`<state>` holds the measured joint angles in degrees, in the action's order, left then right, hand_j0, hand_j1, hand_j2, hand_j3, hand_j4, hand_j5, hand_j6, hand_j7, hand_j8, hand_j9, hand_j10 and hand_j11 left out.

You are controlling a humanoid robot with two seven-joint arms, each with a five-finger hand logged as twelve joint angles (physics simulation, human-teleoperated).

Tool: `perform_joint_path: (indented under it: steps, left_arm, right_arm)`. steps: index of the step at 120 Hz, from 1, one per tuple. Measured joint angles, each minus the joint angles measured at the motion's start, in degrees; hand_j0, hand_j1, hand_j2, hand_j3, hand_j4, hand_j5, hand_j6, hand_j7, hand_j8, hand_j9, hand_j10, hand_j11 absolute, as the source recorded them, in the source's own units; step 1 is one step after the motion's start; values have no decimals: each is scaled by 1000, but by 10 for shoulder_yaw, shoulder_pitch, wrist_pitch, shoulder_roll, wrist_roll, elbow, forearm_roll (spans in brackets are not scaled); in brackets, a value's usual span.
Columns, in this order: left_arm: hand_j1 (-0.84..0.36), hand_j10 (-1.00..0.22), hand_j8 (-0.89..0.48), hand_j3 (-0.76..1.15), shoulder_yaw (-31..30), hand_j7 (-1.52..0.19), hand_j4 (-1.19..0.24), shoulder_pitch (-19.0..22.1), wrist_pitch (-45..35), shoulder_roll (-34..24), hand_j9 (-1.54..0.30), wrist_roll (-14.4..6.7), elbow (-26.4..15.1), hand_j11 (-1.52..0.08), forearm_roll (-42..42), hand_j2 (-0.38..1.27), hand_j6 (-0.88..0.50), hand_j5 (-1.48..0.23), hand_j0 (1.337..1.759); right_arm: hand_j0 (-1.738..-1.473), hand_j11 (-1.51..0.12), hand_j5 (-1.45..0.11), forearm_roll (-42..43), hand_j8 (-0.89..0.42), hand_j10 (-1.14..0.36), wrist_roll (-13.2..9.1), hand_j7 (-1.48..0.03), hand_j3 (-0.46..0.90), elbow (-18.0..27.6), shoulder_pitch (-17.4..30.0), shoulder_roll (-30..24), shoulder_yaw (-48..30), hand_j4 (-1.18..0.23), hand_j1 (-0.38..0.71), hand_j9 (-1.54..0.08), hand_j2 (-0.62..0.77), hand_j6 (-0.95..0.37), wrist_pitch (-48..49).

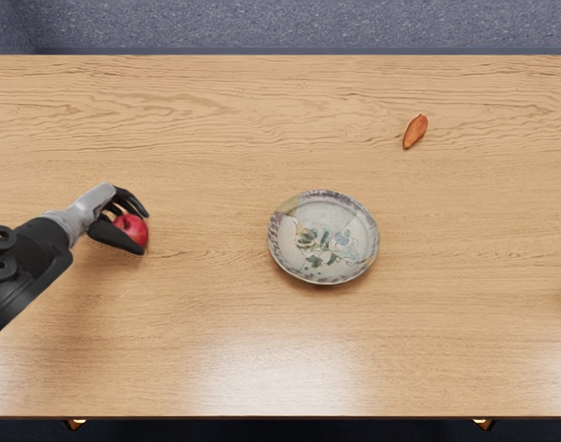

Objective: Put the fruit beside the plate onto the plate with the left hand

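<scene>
Plate (282, 221) with a grey-green pattern rests on the wooden table (262, 359). Well to the left of the plate, the left hand (114, 219) grips a small red fruit (133, 229), its dark fingers (131, 200) curled over and under it. The fruit is clear of the plate's rim. Up and to the right of the plate, well apart, lies a small orange object (414, 131).
</scene>
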<state>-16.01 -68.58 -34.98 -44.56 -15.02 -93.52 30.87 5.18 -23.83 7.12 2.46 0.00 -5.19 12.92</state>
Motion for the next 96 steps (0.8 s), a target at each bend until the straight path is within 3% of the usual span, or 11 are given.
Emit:
perform_joint_path:
  steps: [37,54,66,75,96]
  left_arm:
    - [-293,-540,-347,0,0,-972,-697,-94,1,41,-982,2,0,-975,-3,405,-419,-1015,1655]
    - [-325,-512,-324,0,1,-983,-700,-129,1,106,-980,2,4,-972,-4,478,-400,-1021,1656]
    - [-356,-516,-319,0,5,-991,-694,-139,1,157,-981,3,13,-976,-4,563,-385,-1034,1656]
    - [-339,-524,-323,0,13,-995,-692,-138,1,185,-981,3,17,-975,-4,486,-391,-1041,1656]
    - [-344,-536,-362,0,34,-990,-690,-136,1,228,-987,3,22,-974,-5,527,-397,-1047,1656]
  right_arm:
    - [-1658,0,0,0,0,0,0,0,0,0,0,0,0,0,-349,0,0,0,0]
    - [-1658,0,0,0,0,0,0,0,0,0,0,0,0,0,-349,0,0,0,0]
    - [-1658,0,0,0,0,0,0,0,0,0,0,0,0,0,-349,0,0,0,0]
    - [-1658,0,0,0,0,0,0,0,0,0,0,0,0,0,-349,0,0,0,0]
    - [-1658,0,0,0,0,0,0,0,0,0,0,0,0,0,-349,0,0,0,0]
